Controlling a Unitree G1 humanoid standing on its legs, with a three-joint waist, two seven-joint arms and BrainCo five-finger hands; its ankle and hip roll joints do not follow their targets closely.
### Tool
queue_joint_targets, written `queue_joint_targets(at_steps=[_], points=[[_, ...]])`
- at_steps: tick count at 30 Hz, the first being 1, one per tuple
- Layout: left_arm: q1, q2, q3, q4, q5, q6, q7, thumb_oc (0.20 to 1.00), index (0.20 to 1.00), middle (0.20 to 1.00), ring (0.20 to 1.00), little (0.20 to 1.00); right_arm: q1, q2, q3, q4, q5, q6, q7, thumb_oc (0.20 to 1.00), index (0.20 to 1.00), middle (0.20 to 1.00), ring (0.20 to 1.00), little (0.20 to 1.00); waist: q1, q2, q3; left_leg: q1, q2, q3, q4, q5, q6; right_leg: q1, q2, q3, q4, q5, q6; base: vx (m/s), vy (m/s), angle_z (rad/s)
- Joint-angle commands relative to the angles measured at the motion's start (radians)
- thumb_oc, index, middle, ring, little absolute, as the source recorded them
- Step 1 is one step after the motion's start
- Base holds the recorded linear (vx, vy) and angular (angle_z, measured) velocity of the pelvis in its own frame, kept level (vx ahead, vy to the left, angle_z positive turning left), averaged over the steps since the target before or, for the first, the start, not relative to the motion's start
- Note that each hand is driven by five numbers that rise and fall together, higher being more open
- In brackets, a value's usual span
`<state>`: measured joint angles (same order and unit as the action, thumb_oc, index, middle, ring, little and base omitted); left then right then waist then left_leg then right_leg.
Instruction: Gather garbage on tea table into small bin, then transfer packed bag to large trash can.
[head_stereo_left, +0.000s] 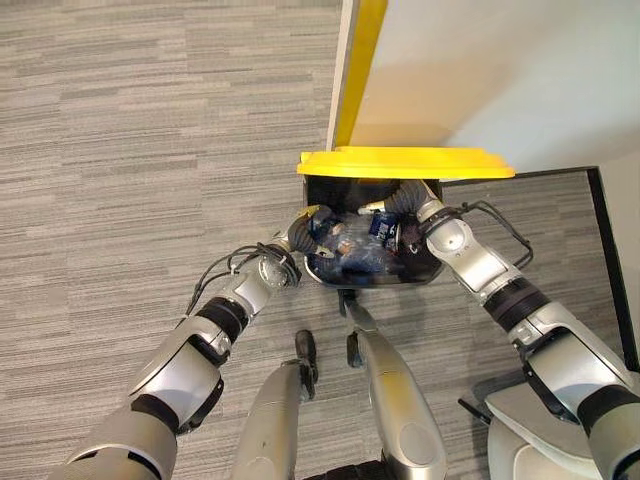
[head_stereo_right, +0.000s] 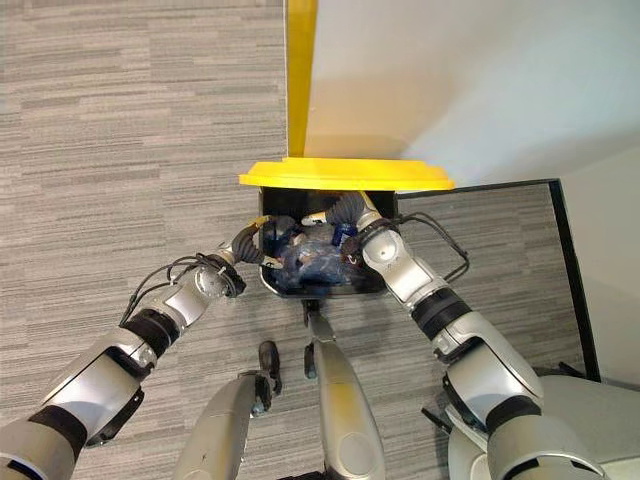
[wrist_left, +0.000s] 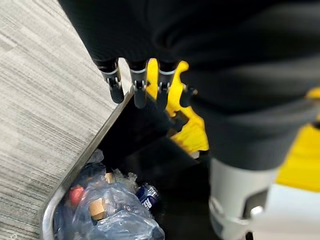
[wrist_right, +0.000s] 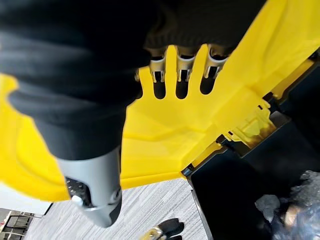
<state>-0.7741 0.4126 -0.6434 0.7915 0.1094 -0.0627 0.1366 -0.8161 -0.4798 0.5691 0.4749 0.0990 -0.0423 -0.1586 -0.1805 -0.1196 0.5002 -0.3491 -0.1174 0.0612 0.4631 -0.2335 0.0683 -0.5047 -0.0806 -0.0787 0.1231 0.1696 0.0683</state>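
Inside large trash can (wrist_left: 60, 200), packed bag (wrist_left: 107, 217)

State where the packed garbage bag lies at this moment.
In the left eye view the packed garbage bag lies inside the large black trash can, under its raised yellow lid, between the left robot hand and right robot hand.

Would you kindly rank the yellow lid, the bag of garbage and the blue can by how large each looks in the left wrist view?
1. Yellow lid, though the hand covers part of it.
2. Clear bag of garbage, cut off by the frame edge, so its rank against the lid is unsure.
3. Blue can, clearly the smallest.
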Motion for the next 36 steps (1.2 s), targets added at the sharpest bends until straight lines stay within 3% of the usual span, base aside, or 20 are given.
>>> queue_joint_targets(at_steps=[1, 9, 12, 16, 17, 18, 21, 25, 28, 30, 36], points=[[0.180, 0.023, 0.108, -0.123, -0.021, -0.059, -0.019, 1.000, 1.000, 1.000, 1.000, 1.000, 0.128, -0.016, -0.072, -0.065, -0.035, -0.046, 0.017, 1.000, 1.000, 1.000, 1.000, 1.000, 0.030, -0.004, -0.107, 0.160, 0.001, 0.042, -0.048, -0.132, -0.041, -0.018, -0.017, 0.038, -0.044, 0.047, 0.097, -0.01, -0.058, 0.08], [0.489, 0.103, 0.337, -0.271, -0.163, -0.068, -0.081, 1.000, 1.000, 1.000, 1.000, 1.000, 0.408, -0.004, -0.225, -0.149, -0.054, -0.038, 0.065, 1.000, 1.000, 1.000, 1.000, 1.000, 0.067, -0.040, -0.167, 0.238, 0.009, -0.003, -0.075, -0.125, -0.046, 0.071, -0.012, 0.006, -0.086, 0.051, 0.096, -0.02, -0.032, 0.30], [0.627, 0.149, 0.463, -0.299, -0.193, -0.064, -0.103, 1.000, 1.000, 1.000, 1.000, 1.000, 0.570, 0.006, -0.313, -0.169, -0.065, -0.031, 0.099, 1.000, 1.000, 1.000, 1.000, 1.000, 0.076, -0.072, -0.178, 0.266, 0.003, -0.006, -0.075, -0.124, -0.044, 0.113, -0.024, -0.017, -0.106, 0.101, 0.129, -0.06, -0.019, 0.14], [0.719, 0.157, 0.541, -0.309, -0.179, -0.057, -0.107, 1.000, 1.000, 1.000, 1.000, 1.000, 0.656, 0.024, -0.362, -0.153, -0.075, -0.023, 0.123, 1.000, 1.000, 1.000, 1.000, 1.000, 0.083, -0.072, -0.187, 0.286, -0.002, 0.000, -0.099, -0.101, -0.038, 0.134, -0.047, -0.039, -0.109, 0.140, 0.166, -0.08, 0.029, 0.16], [0.742, 0.150, 0.557, -0.315, -0.190, -0.057, -0.111, 1.000, 1.000, 1.000, 1.000, 1.000, 0.686, 0.027, -0.381, -0.146, -0.076, -0.020, 0.131, 1.000, 1.000, 1.000, 1.000, 1.000, 0.083, -0.061, -0.183, 0.285, -0.001, -0.014, -0.117, -0.075, -0.033, 0.130, -0.040, -0.011, -0.081, 0.130, 0.176, -0.27, 0.148, 0.02], [0.782, 0.142, 0.597, -0.315, -0.203, -0.054, -0.112, 1.000, 1.000, 1.000, 1.000, 1.000, 0.730, 0.044, -0.414, -0.122, -0.064, -0.021, 0.126, 1.000, 1.000, 1.000, 1.000, 1.000, 0.098, -0.034, -0.186, 0.274, 0.011, -0.005, -0.151, -0.032, -0.027, 0.146, -0.027, 0.001, 0.012, 0.057, 0.145, -0.29, 0.158, 0.06], [0.842, 0.122, 0.630, -0.321, -0.221, -0.045, -0.125, 1.000, 1.000, 1.000, 1.000, 1.000, 0.780, 0.063, -0.447, -0.097, -0.054, -0.024, 0.130, 1.000, 1.000, 1.000, 1.000, 1.000, 0.117, -0.003, -0.210, 0.272, 0.042, 0.000, -0.225, 0.027, -0.020, 0.153, -0.015, -0.006, 0.196, -0.050, 0.104, -0.18, 0.105, -0.10], [0.888, 0.110, 0.657, -0.312, -0.224, -0.037, -0.128, 1.000, 1.000, 1.000, 1.000, 1.000, 0.830, 0.105, -0.473, -0.050, -0.031, -0.025, 0.140, 1.000, 1.000, 1.000, 1.000, 1.000, 0.140, 0.012, -0.256, 0.286, 0.068, 0.016, -0.299, 0.076, -0.028, 0.245, -0.002, 0.002, 0.258, -0.138, 0.085, -0.03, -0.007, -0.29], [0.886, 0.097, 0.649, -0.291, -0.229, -0.032, -0.124, 1.000, 1.000, 1.000, 1.000, 1.000, 0.832, 0.114, -0.475, -0.001, -0.033, -0.020, 0.132, 1.000, 1.000, 1.000, 1.000, 1.000, 0.145, 0.002, -0.279, 0.288, 0.072, 0.026, -0.334, 0.093, -0.036, 0.301, 0.004, 0.016, 0.196, -0.154, 0.077, 0.01, -0.070, -0.55], [0.894, 0.089, 0.648, -0.266, -0.230, -0.033, -0.123, 1.000, 1.000, 1.000, 1.000, 1.000, 0.836, 0.112, -0.470, 0.043, -0.021, -0.015, 0.133, 1.000, 1.000, 1.000, 1.000, 1.000, 0.145, -0.008, -0.316, 0.297, 0.075, 0.058, -0.358, 0.098, -0.047, 0.372, 0.019, 0.018, 0.048, -0.170, 0.079, 0.09, -0.108, -0.45], [0.904, 0.072, 0.636, -0.222, -0.213, -0.028, -0.131, 1.000, 1.000, 1.000, 1.000, 1.000, 0.850, 0.095, -0.473, 0.076, -0.015, -0.007, 0.132, 1.000, 1.000, 1.000, 1.000, 1.000, 0.135, -0.001, -0.356, 0.331, 0.085, 0.093, -0.426, 0.137, -0.064, 0.449, 0.032, 0.032, -0.102, -0.161, 0.066, 0.04, -0.075, -0.27]])
